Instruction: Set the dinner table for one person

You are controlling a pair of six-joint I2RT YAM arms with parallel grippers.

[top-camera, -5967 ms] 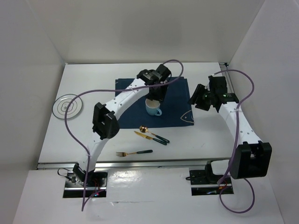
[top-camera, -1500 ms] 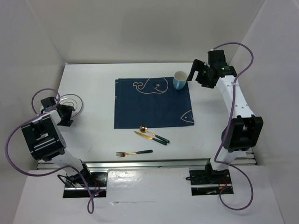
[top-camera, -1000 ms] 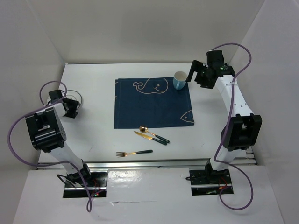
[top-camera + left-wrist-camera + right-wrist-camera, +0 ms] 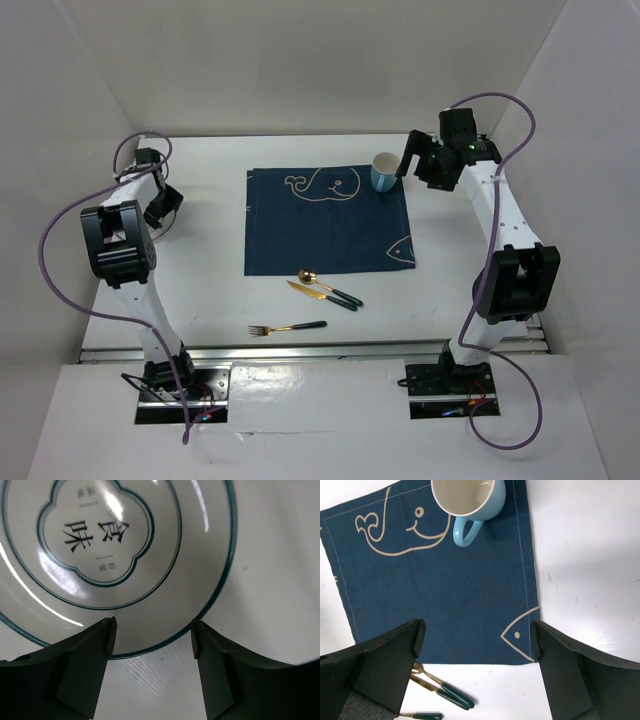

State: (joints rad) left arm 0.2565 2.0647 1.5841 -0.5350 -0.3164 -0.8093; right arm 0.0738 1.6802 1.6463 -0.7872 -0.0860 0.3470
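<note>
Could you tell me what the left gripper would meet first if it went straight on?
Probably the rim of the white plate, just ahead of the open left gripper; depth is unclear.

Bright, even overhead light, soft shadows.
White streaks of glare are seen across the glossy plate [image 4: 165,600] in the left wrist view. Only faint shadows are cast on the dinner table [image 4: 440,290]. The dark fingers [image 4: 385,670] nearest the wrist lenses are rendered slightly soft.
</note>
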